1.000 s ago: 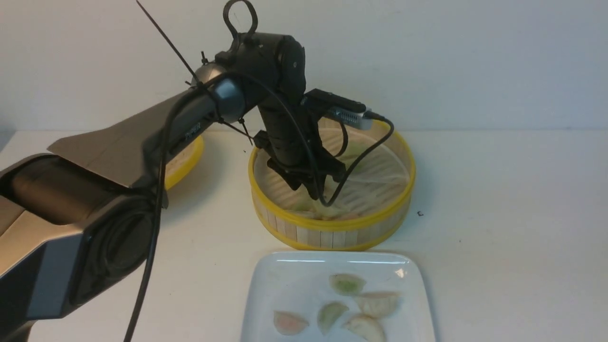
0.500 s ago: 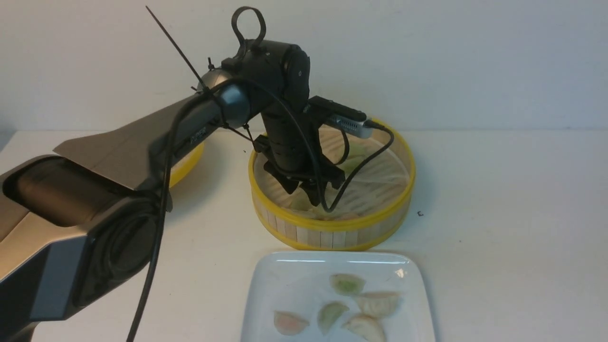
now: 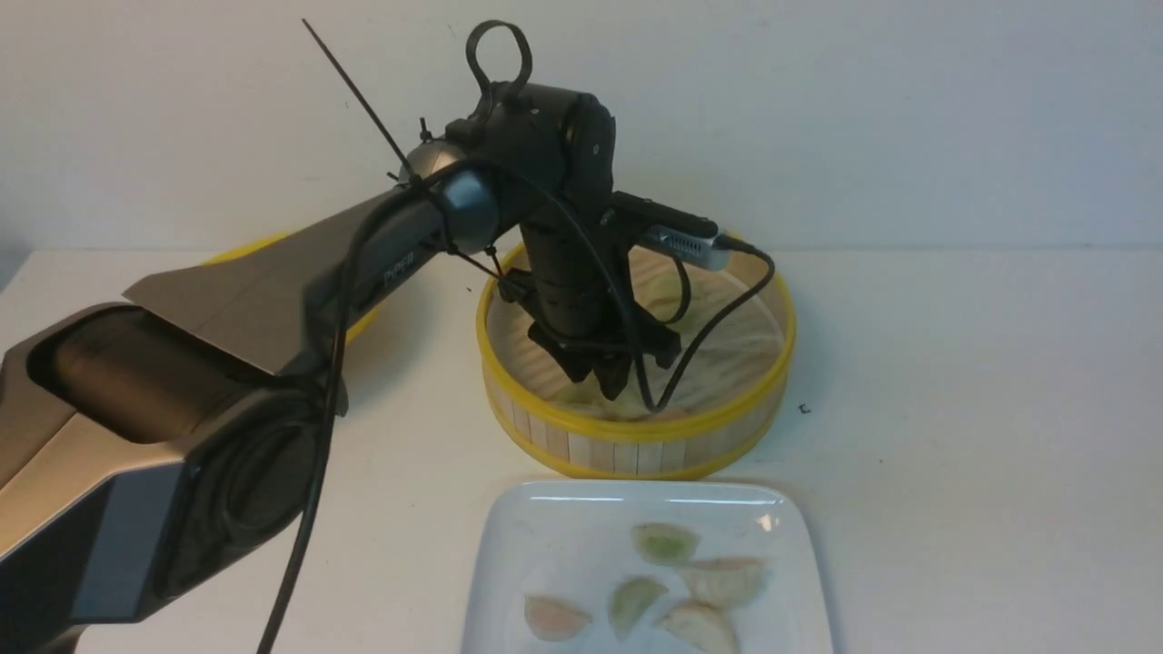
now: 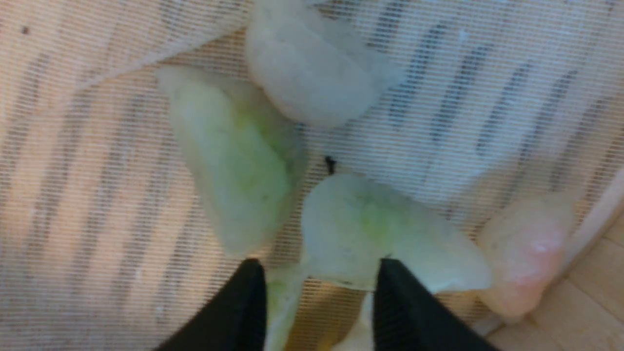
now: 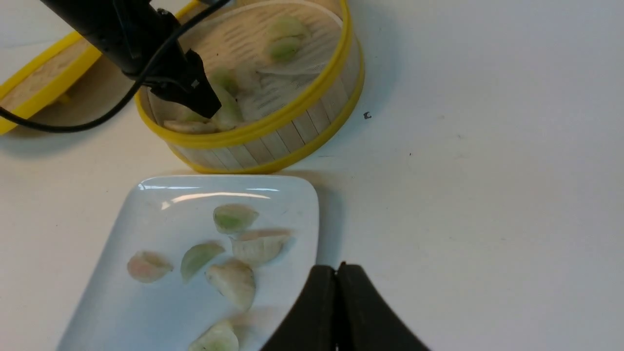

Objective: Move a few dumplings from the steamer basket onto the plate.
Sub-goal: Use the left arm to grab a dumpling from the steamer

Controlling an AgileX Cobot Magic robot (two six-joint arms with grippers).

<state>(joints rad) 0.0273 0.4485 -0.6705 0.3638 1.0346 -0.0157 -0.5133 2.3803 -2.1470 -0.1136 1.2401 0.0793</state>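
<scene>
1. Reaching down into the steamer basket (image 3: 636, 440), the left tool (image 4: 319, 273) has its fingers a middling gap apart, astride the near edge of a pale green dumpling (image 4: 385, 229); whether they pinch it I cannot tell.
2. A second green dumpling (image 4: 234, 165), a white one (image 4: 312, 63) and a pinkish one (image 4: 526, 253) lie just beyond on the mesh liner (image 4: 487, 97).
3. The right tool (image 5: 336, 270), pressed closed and empty, hovers beside the plate (image 3: 545, 554), which bears several dumplings (image 3: 663, 543).
4. From the front, the left arm (image 3: 273, 291) hides much of the basket floor, and the plate is cut off at the frame's edge.

right hand (image 5: 337, 271): closed | plate (image 5: 161, 219): six dumplings (image 5: 235, 218) | steamer basket (image 5: 292, 110): more dumplings
</scene>
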